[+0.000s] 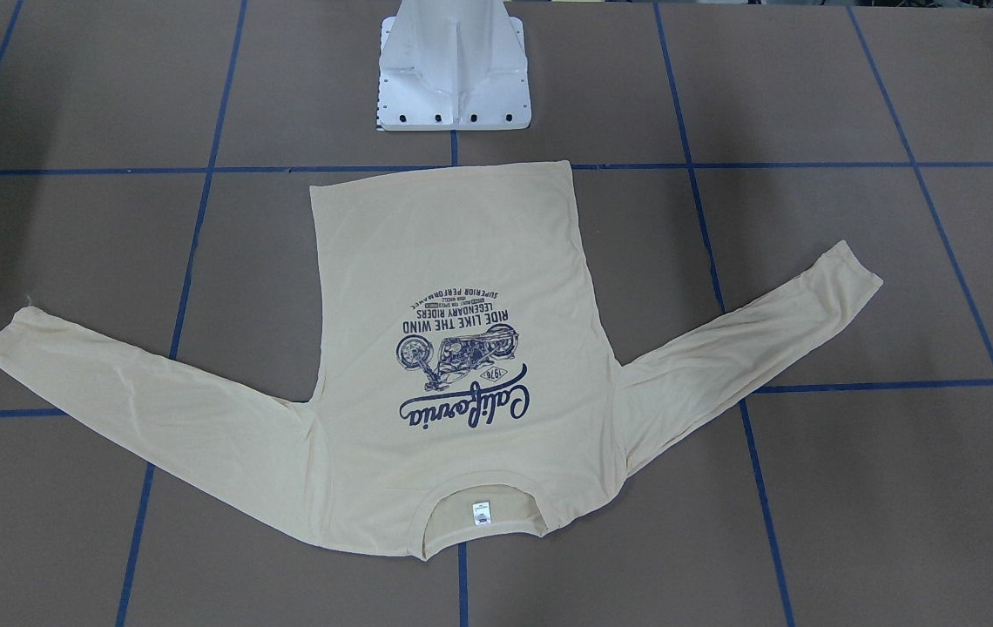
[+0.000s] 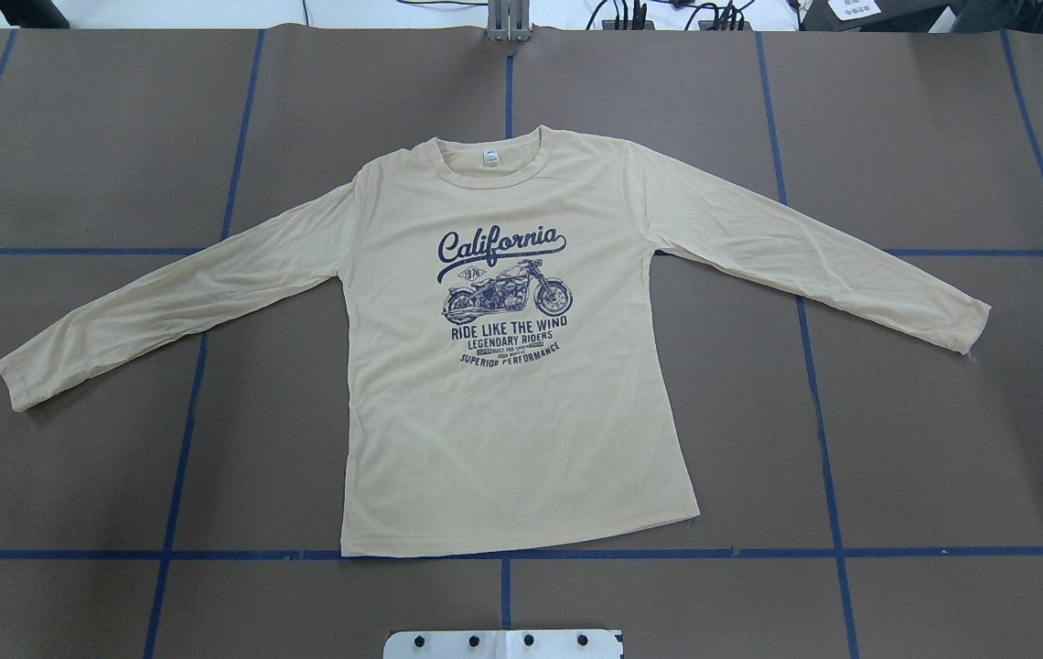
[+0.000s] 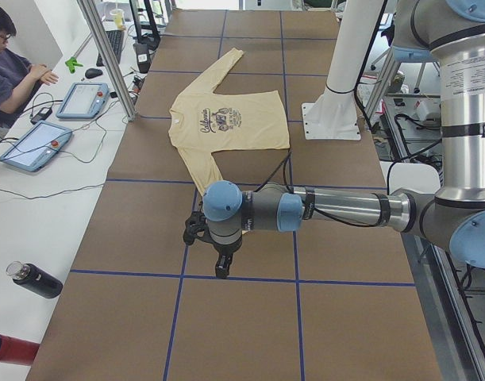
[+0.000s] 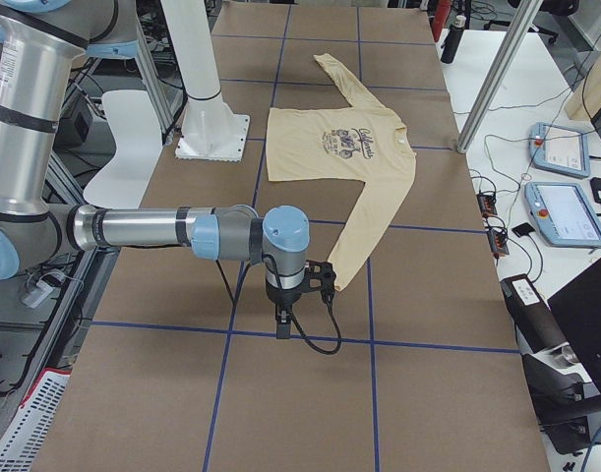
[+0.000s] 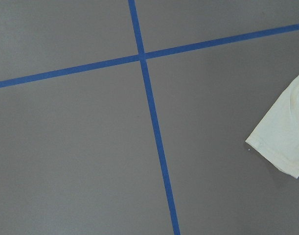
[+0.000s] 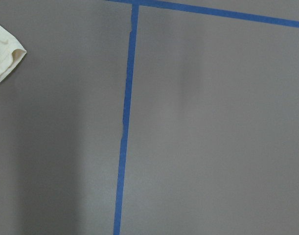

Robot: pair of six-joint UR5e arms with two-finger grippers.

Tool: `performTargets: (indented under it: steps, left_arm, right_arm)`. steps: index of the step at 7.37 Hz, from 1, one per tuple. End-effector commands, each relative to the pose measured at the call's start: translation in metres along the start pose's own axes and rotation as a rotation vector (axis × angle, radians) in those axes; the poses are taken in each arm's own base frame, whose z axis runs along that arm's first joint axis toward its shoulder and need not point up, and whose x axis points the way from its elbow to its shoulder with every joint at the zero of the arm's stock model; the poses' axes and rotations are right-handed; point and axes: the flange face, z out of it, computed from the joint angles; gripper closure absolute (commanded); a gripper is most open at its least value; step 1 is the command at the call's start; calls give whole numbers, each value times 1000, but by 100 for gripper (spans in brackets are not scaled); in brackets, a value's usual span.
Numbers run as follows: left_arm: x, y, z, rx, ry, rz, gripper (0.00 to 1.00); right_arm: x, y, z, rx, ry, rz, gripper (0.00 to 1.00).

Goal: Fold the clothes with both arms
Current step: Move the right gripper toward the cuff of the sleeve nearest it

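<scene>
on the brown table, gridded with blue tape: one cream long-sleeved t-shirt, flat, print up.
step: none of the folding done yet; shirt centred, collar away from the robot, sleeves spread wide. thin soft knit, faintly wrinkled, navy motorcycle print. left gripper and right gripper hang over the table near each cuff; fingers apart or together, cannot tell. next move likely needs each lowered onto a sleeve end to pinch it.
</scene>
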Motion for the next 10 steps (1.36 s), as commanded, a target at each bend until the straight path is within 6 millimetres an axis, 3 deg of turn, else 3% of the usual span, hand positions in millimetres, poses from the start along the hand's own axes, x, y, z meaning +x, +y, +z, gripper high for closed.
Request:
performTargets:
  steps: [1,3,5,6,7,8,9,10]
  left_arm:
    - [2,-1,-2,17,-5,23,0]
    - [14,-6,-15,79,-15,85,0]
    - [45,-7,-46,140,-52,154,0]
    - [48,-9,-52,151,-88,169,0]
    - [48,-14,-59,174,-148,209,0]
    - [48,-19,-70,236,-267,363,0]
    - [54,-24,-76,281,-275,429,0]
    - [60,-27,-79,313,-228,315,0]
  right_arm:
    - [0,-1,-1,2,0,0,0]
    - [-8,-8,-12,28,5,-24,0]
    - [-13,-15,-19,44,10,-36,0]
    - [-16,-22,-24,56,11,-39,0]
    - [-30,-38,-43,102,7,-68,0]
    - [-47,-53,-68,158,14,-110,0]
    - [-57,-69,-83,192,16,-133,0]
    - [-63,-78,-92,213,19,-147,0]
